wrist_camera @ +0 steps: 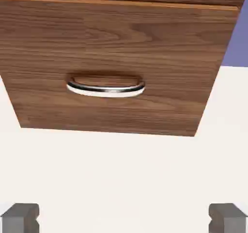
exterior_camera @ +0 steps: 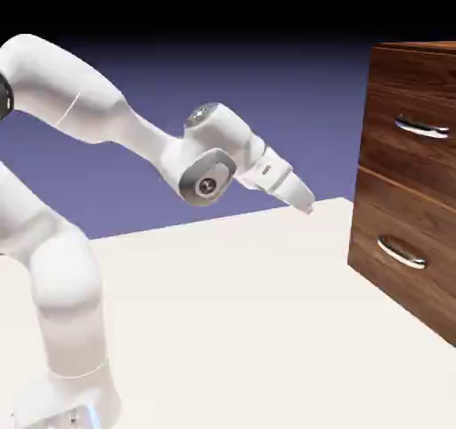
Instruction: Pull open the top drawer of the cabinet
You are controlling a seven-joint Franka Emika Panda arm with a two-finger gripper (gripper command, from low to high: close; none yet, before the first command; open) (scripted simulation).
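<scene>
- My grey, blocky two-finger gripper [wrist_camera: 124, 218] is spread wide.
- Exterior view, two o'clock: dark walnut-grain top drawer [exterior_camera: 392, 157] with glossy, curved silver bar handle [exterior_camera: 422, 128].

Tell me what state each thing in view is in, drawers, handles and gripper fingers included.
Top drawer: closed.
Top drawer's handle: nothing on it.
Lower drawer: closed.
Lower drawer's handle: nothing on it.
Fingers: open wide, nothing between them.
Arm: raised, bent, its hand short of the cabinet.

White, rounded arm [exterior_camera: 141, 136] with grey joint caps [exterior_camera: 207, 185].
</scene>
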